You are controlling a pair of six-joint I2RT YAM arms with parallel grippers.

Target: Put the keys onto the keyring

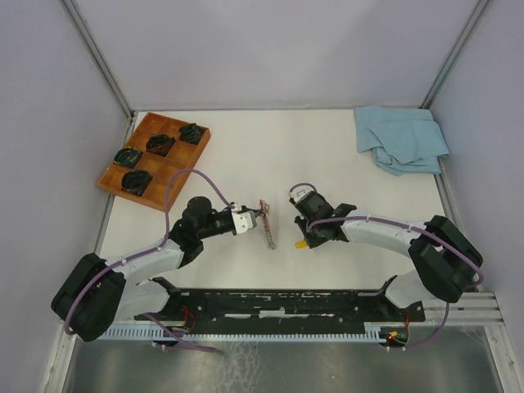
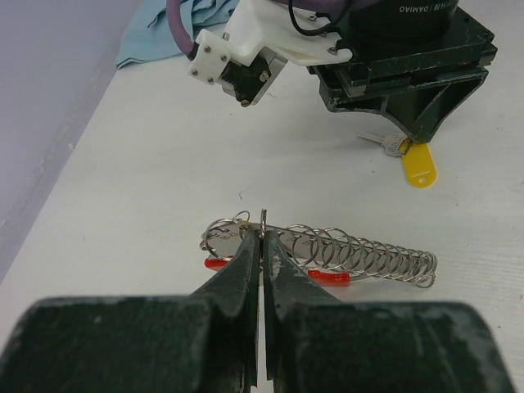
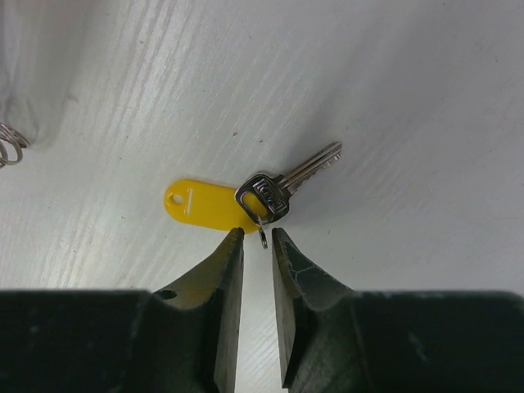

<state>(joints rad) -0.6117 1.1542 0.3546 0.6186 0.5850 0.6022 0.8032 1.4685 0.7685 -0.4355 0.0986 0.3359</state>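
Okay, left gripper is pressed shut on the keyring, pinching it edge-up at its tips. The chain and red strap trail off sideways from it above the desk. Right gripper is spread a little, with nothing clamped as far as I can tell. The key and its yellow tag lie flat on the desk just ahead of its tips, and the key's small loop sits in the gap between them. Step in hand, my read: grab the key. I'd pinch the key head, not the loop, which is too thin and would pivot. Go a bit further forward, centre the head between the fingers, close firmly, lift slowly, check the tag hangs free. Blade should point away from the gripper so I can steer it at the ring. Left side: don't loosen, the ring needs to be rigid for threading. Risk: fingers skid the key across the desk instead of catching it.
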